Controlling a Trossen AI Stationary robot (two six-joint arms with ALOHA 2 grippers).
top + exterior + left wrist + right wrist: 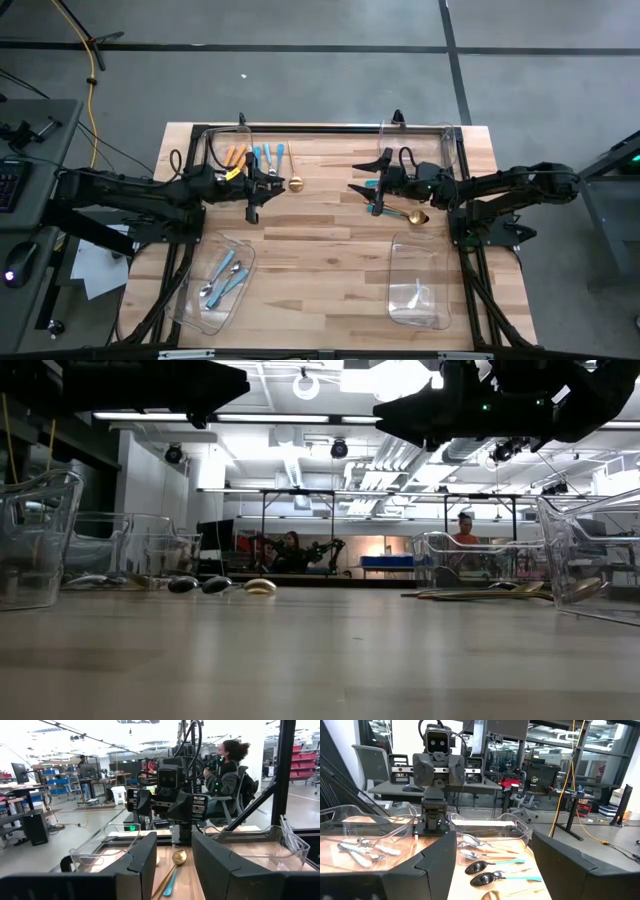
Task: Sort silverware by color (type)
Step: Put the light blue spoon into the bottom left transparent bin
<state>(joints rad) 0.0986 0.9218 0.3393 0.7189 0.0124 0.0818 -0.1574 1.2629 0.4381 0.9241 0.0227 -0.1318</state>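
Observation:
Loose silverware lies flat on the table at the far left: orange-handled (233, 155), light-blue-handled (256, 158) and gold (293, 178) pieces, and teal-handled black spoons (492, 866). My left gripper (275, 187) hovers open above them, pointing level toward the table's right. A gold spoon (178, 857) and a teal-handled piece (378, 206) lie on the wood under my right gripper (358, 187). That gripper hovers open too, facing the left one. Neither gripper (174, 865) (492, 870) has anything between its fingers. Light-blue-handled pieces (224, 278) lie in the near-left bin.
Clear plastic bins stand at the near left (190, 300), near right (420, 250), far left (212, 140) and far right (450, 140). Bare wood lies in the middle between the arms. People sit in the room beyond the table (227, 767).

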